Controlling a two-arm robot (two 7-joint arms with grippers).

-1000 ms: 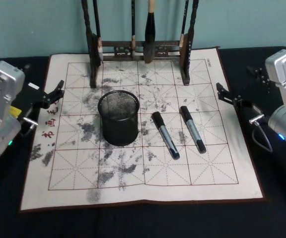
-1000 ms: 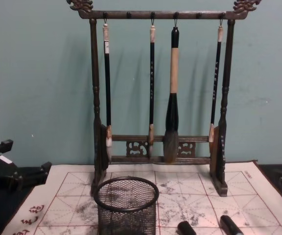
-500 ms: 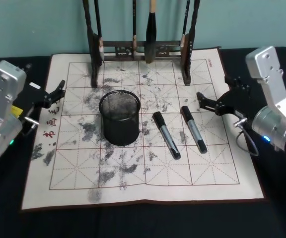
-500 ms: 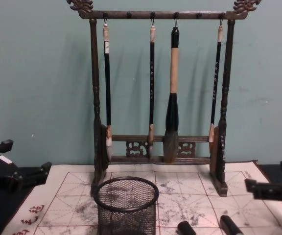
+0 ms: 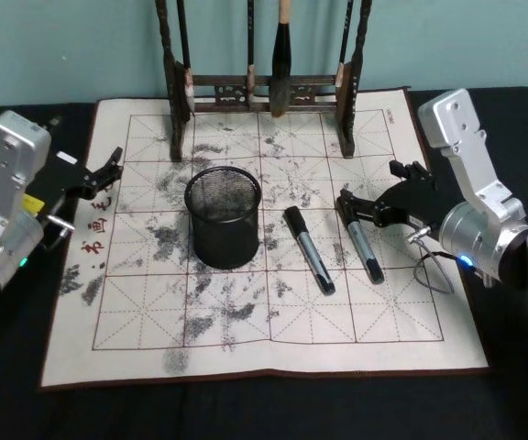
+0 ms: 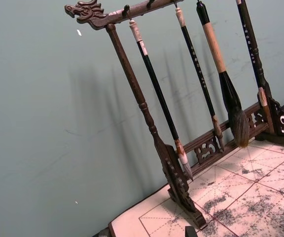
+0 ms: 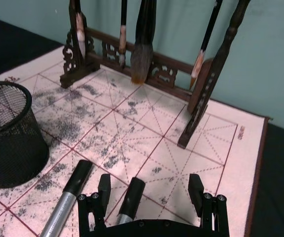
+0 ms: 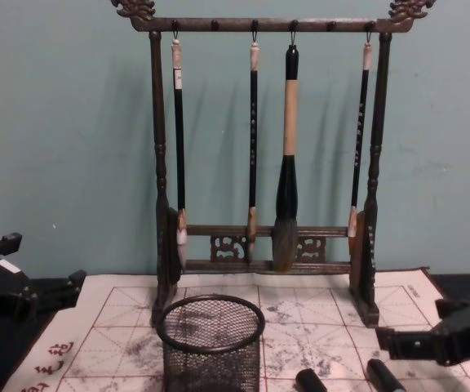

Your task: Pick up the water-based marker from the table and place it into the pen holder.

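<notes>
Two grey water-based markers with black caps lie on the mat to the right of the pen holder: one [image 5: 308, 249] nearer it, the other [image 5: 360, 238] farther right. The pen holder [image 5: 223, 215], a black mesh cup, stands upright at mid-mat. My right gripper [image 5: 367, 183] hovers open over the capped end of the right-hand marker; in the right wrist view that marker [image 7: 129, 199] lies between the spread fingers [image 7: 104, 188], the other marker [image 7: 71, 196] beside it and the pen holder [image 7: 9, 132] further off. My left gripper [image 5: 108, 168] is parked open at the mat's left edge.
A tall dark wooden brush rack [image 5: 264, 92] with several hanging brushes stands along the mat's far edge, just beyond the right gripper. The ink-stained grid mat [image 5: 246, 312] lies on a black table. The near edge of the mat is bare.
My right arm has swung in from the mat's right edge toward the middle, bringing its open gripper over the right-hand marker. The left arm, markers and pen holder have stayed put.
</notes>
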